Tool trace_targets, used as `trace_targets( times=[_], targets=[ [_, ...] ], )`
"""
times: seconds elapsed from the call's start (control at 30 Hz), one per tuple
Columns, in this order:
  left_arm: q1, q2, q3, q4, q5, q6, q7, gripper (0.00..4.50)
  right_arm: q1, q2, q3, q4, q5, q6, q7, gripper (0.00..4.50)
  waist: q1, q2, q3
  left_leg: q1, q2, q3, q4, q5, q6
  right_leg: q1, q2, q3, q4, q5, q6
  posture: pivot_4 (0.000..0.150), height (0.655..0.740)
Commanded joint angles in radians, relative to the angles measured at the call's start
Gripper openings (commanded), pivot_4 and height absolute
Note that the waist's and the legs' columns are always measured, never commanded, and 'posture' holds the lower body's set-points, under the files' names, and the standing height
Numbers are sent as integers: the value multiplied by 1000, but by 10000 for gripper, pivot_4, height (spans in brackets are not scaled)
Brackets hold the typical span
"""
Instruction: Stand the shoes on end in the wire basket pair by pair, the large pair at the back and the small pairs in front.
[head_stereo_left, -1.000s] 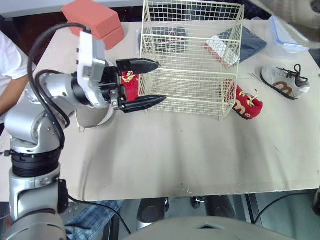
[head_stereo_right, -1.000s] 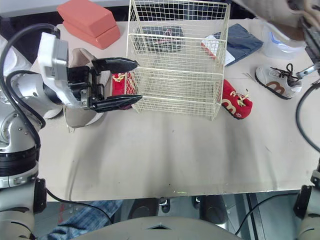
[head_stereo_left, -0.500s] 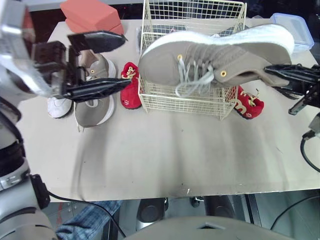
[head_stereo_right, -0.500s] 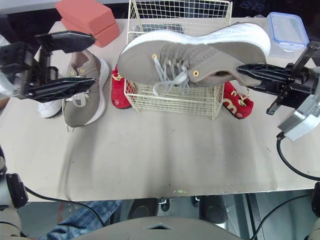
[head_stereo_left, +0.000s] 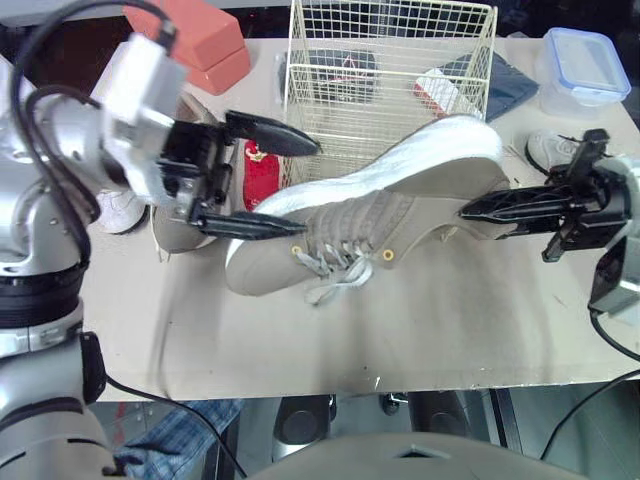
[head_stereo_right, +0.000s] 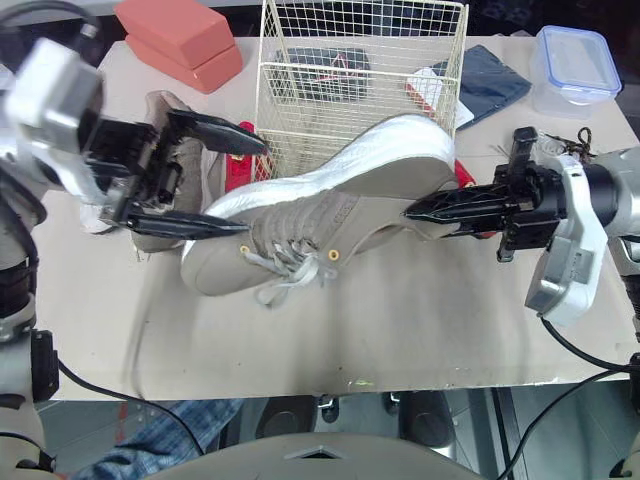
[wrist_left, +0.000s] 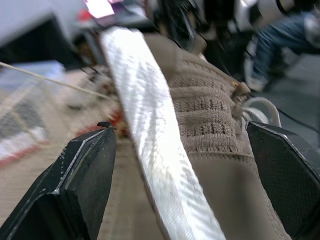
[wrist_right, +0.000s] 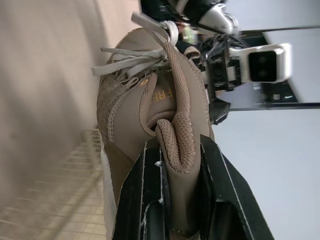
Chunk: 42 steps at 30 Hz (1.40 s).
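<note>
Over the last half second the large taupe knit sneaker with white sole dropped from above the cream wire basket to just in front of it, still unbasketed; the right gripper pinches its heel collar and the left gripper gapes wide astride the toe.

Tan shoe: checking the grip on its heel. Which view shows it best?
Right wrist view: the right tool pinches the tan shoe by its heel collar, close up. Eye views show the whole shoe held aloft; left wrist view, its sole between the open left tool.

Lower now, the tan shoe — toe inside left end effector.
</note>
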Motion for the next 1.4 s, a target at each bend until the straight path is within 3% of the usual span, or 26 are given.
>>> trace_targets(
  times=[0.03,0.47,0.57,0.77,0.9,1.07,1.1,1.27,1.4],
  targets=[
    [-56,-20,-67,3,74,-47,-51,45000,-24,-2,-12,-47,34,84,-3,131,0,0,0,0,0,0,0,0,0,0,0,0,0,0,0,1500,6860],
    [-111,-62,-221,6,257,-58,-69,45000,-20,50,-45,-160,23,272,-15,131,0,0,0,0,0,-1,0,0,0,0,1,0,0,0,1,1500,6860],
    [-118,-68,-234,4,281,-53,-68,36303,-18,58,-46,-162,20,301,-9,0,0,0,0,0,0,-1,0,0,0,0,1,0,0,-1,1,1500,6860],
    [-125,-72,-241,-1,307,-44,-66,13144,-8,77,-57,-160,12,332,-9,0,-1,0,0,0,0,-1,0,0,0,0,1,0,0,0,0,1500,6860],
    [-123,-80,-227,-13,298,-40,-63,4010,-7,89,-64,-162,10,348,-11,0,-1,0,0,0,0,-1,0,0,0,0,1,0,0,0,0,1500,6860],
    [-128,-107,-196,-25,265,-16,-44,1445,0,102,-81,-171,4,358,-24,0,0,0,0,0,0,-1,1,0,0,0,1,0,0,0,0,1500,6860],
    [-127,-111,-186,-29,255,-4,-39,1437,4,105,-89,-174,-1,360,-29,9246,0,0,0,0,0,-1,1,0,0,0,1,0,0,0,0,1500,6860],
    [-116,-122,-138,-39,215,51,-11,1434,29,111,-132,-179,-18,367,-45,27293,0,0,0,0,0,-1,1,0,0,0,1,1,1,0,0,1500,6860],
    [-102,-132,-107,-20,228,43,42,1434,58,112,-179,-167,-28,363,-67,44297,-1,0,0,0,0,-1,1,0,0,0,0,1,1,0,0,1500,6860]
  ],
)
